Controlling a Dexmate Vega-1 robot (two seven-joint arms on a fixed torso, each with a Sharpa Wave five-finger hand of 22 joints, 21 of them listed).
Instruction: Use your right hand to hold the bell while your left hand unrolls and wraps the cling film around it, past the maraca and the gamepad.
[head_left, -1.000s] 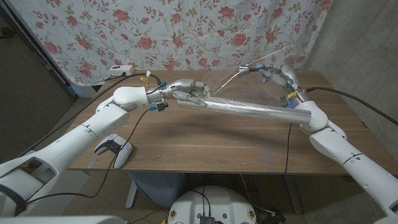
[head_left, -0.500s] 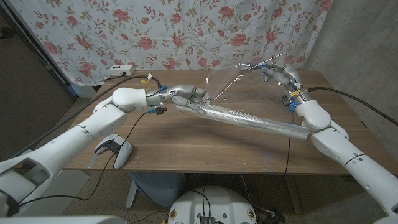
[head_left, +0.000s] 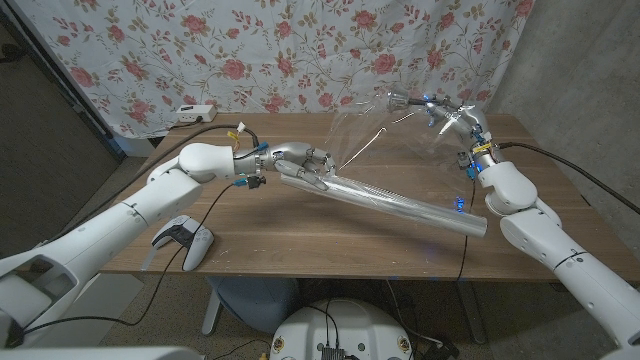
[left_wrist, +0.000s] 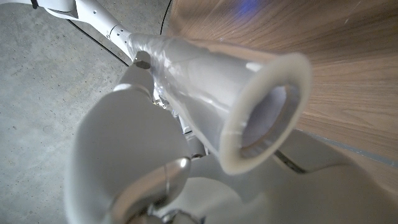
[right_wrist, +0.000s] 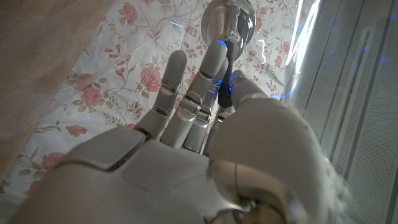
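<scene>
Bell (head_left: 397, 98) – one; gamepad (head_left: 183, 239) – one

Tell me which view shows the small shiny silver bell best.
The right wrist view: the small shiny silver bell sits close and sharp above the right hand that holds its dark handle. The head view shows it small behind film. The left wrist view gives nothing of it.

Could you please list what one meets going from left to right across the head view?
White gamepad → left robot hand → long roll of clear cling film → shiny silver bell → right robot hand.
</scene>
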